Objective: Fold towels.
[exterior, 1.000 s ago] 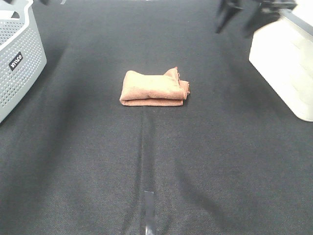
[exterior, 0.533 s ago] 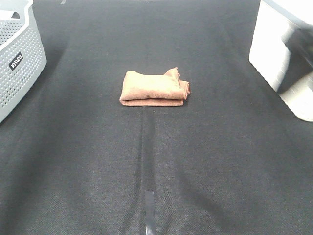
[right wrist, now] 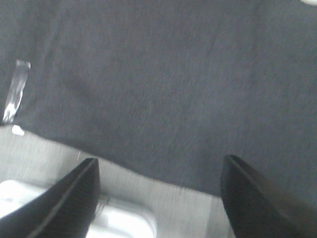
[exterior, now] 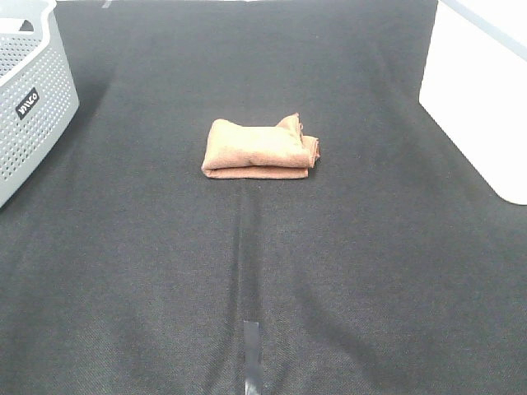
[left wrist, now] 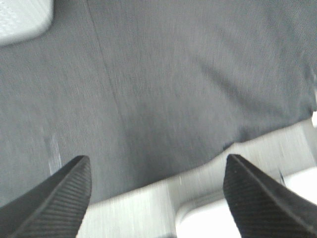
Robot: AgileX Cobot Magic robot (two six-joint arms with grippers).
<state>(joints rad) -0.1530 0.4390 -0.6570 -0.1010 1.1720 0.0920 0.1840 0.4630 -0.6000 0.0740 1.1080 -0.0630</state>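
The reddish-brown towel [exterior: 258, 151] lies folded into a small thick bundle on the black cloth-covered table [exterior: 263, 271], a little behind the table's middle, with one corner sticking up at its right end. Neither arm shows in the exterior high view. My left gripper [left wrist: 156, 198] is open, its two dark ribbed fingers [left wrist: 52, 203] wide apart over bare black cloth and the cloth's edge. My right gripper [right wrist: 158, 198] is open too, over black cloth near its edge. Nothing is between either pair of fingers. The towel appears in neither wrist view.
A grey perforated basket [exterior: 29, 99] stands at the far left. A white box [exterior: 482, 90] stands at the far right. A strip of silver tape [exterior: 251, 355] marks the cloth near the front edge, and the right wrist view also catches a strip of tape [right wrist: 15, 89].
The right arm, seen at the top right a second ago, has pulled out of the exterior high view. The towel has not moved.
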